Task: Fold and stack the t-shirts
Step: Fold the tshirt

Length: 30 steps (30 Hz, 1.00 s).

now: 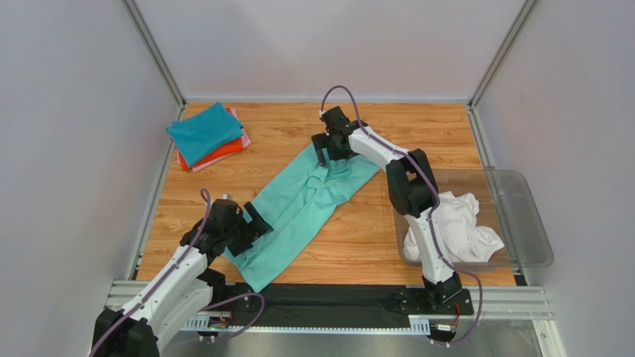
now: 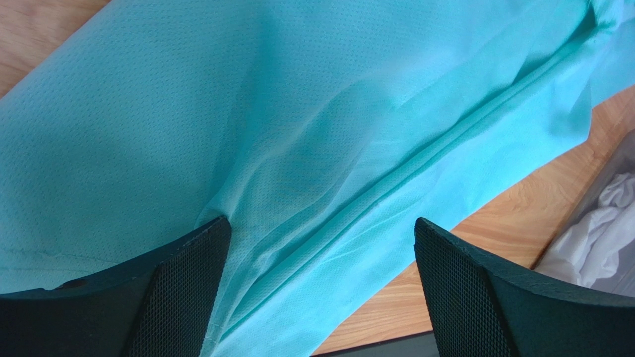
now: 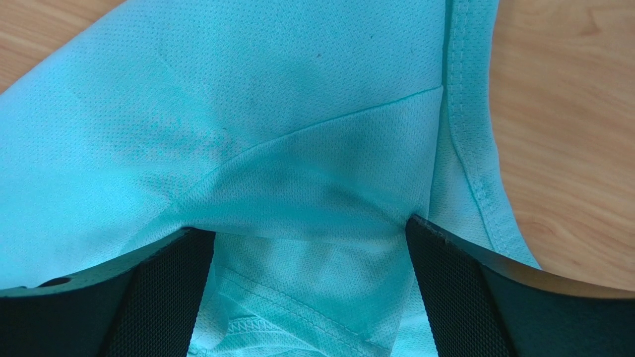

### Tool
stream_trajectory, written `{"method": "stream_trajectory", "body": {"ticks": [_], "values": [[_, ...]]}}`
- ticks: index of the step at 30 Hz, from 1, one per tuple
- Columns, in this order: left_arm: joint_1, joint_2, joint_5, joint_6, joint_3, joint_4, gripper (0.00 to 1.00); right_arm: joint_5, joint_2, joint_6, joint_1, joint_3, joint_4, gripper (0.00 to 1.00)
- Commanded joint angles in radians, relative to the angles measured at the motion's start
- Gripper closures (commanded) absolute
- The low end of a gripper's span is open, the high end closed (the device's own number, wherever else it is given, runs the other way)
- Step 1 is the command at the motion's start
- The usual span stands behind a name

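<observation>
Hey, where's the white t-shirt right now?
In the top view, the white t-shirt lies crumpled inside the clear plastic bin at the table's right edge, right of the mint-green shirt.

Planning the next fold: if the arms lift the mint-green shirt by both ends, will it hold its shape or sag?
Probably sag: the mint-green t-shirt lies in soft creases. Its thin mesh knit looks light, so it likely drapes between the left gripper and right gripper. It may slide on the smooth table.
</observation>
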Motion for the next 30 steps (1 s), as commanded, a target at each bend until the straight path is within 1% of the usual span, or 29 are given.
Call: {"method": "stream_trajectory", "body": {"ticks": [1, 2, 4, 5, 8, 9, 11, 12, 14, 15, 18, 23, 26, 30], "values": [[-0.044, 0.048, -0.010, -0.028, -0.008, -0.007, 0.00, -0.046, 0.096, -0.016, 0.006, 0.084, -0.077, 0.00], [-0.054, 0.054, -0.010, -0.031, -0.003, 0.002, 0.00, -0.055, 0.109, -0.022, 0.003, 0.132, -0.090, 0.00], [-0.099, 0.087, -0.014, -0.048, 0.009, 0.027, 0.00, -0.054, 0.141, -0.027, 0.000, 0.175, -0.101, 0.00], [-0.119, 0.097, -0.016, -0.054, 0.015, 0.036, 0.00, -0.095, 0.153, -0.030, -0.007, 0.190, -0.107, 0.00], [-0.206, 0.145, -0.037, -0.087, 0.041, 0.070, 0.00, -0.115, 0.195, -0.034, -0.016, 0.256, -0.115, 0.00], [-0.252, 0.172, -0.045, -0.096, 0.055, 0.079, 0.00, -0.123, 0.205, -0.036, -0.020, 0.291, -0.115, 0.00], [-0.297, 0.206, -0.060, -0.122, 0.067, 0.110, 0.00, -0.160, 0.235, -0.025, -0.030, 0.319, -0.117, 0.00], [-0.338, 0.247, -0.065, -0.137, 0.081, 0.133, 0.00, -0.175, 0.250, -0.024, -0.033, 0.345, -0.117, 0.00], [-0.381, 0.290, -0.075, -0.156, 0.100, 0.153, 0.00, -0.210, 0.265, -0.022, -0.037, 0.368, -0.117, 0.00], [-0.427, 0.335, -0.085, -0.168, 0.124, 0.164, 0.00, -0.218, 0.277, -0.024, -0.039, 0.379, -0.115, 0.00], [-0.505, 0.419, -0.102, -0.183, 0.176, 0.187, 0.00, -0.250, 0.296, -0.021, -0.043, 0.420, -0.117, 0.00], [-0.568, 0.563, -0.080, -0.180, 0.250, 0.230, 0.00, -0.324, 0.330, 0.018, -0.065, 0.460, -0.085, 0.00], [-0.594, 0.626, -0.071, -0.182, 0.296, 0.248, 0.00, -0.367, 0.337, 0.009, -0.073, 0.465, -0.048, 0.00], [-0.625, 0.700, -0.059, -0.183, 0.351, 0.280, 0.00, -0.385, 0.342, -0.016, -0.074, 0.474, -0.017, 0.00]]}}
